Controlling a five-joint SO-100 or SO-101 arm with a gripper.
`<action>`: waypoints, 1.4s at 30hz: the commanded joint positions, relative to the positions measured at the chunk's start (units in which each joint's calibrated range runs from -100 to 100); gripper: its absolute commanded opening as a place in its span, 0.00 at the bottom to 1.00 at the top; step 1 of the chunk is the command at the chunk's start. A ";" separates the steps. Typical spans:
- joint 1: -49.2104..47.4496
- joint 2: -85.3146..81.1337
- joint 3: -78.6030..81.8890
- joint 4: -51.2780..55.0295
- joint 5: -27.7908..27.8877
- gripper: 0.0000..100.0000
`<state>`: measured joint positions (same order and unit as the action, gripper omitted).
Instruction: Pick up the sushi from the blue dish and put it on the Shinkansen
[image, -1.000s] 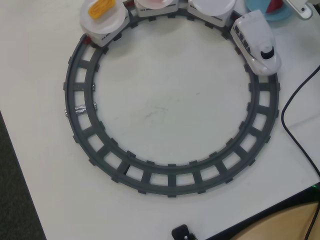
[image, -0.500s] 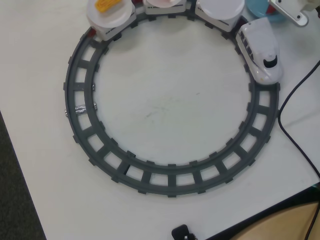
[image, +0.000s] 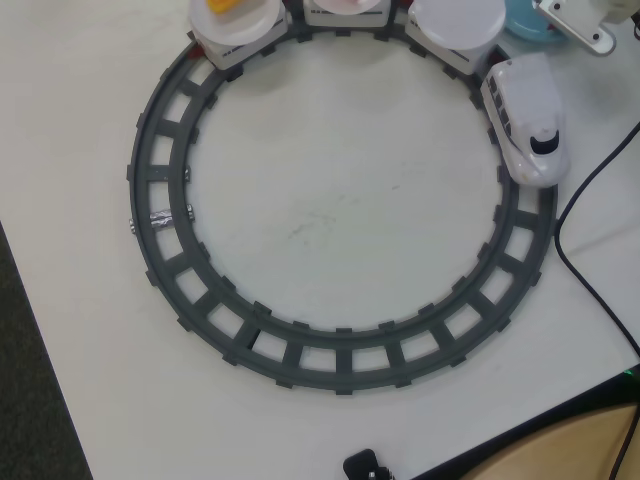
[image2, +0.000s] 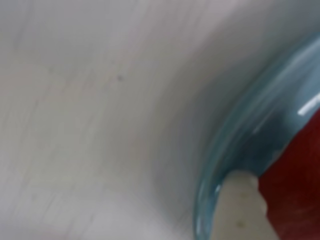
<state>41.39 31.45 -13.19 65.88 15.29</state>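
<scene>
The sushi (image2: 295, 185) is seen inside the blue dish (image2: 240, 145), a pale gripper fingertip (image2: 239, 210) just beside it; jaw state cannot be told. Beside that dish, the Shinkansen (image: 525, 118) waits; pickup and placement remain.

White table (image: 330, 220) under grey ring track (image: 165, 270), blue dish (image: 525, 22) (top edge), black cable (image: 590, 270)

In the overhead view, the round light-blue plastic dish (image: 522, 22) is cut off by the top edge, as are the train's round white plates (image: 459, 20). The blurred wrist view crops the dark-red toy sushi piece (image2: 295, 190) at right; the gripper's opening cannot be judged.
</scene>
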 joint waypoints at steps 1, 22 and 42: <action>1.30 -9.03 -0.45 -0.88 -0.87 0.02; -22.91 -34.08 23.25 -11.32 6.73 0.02; -19.74 -35.00 29.80 -14.40 13.81 0.02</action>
<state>20.76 0.04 16.70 51.36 28.89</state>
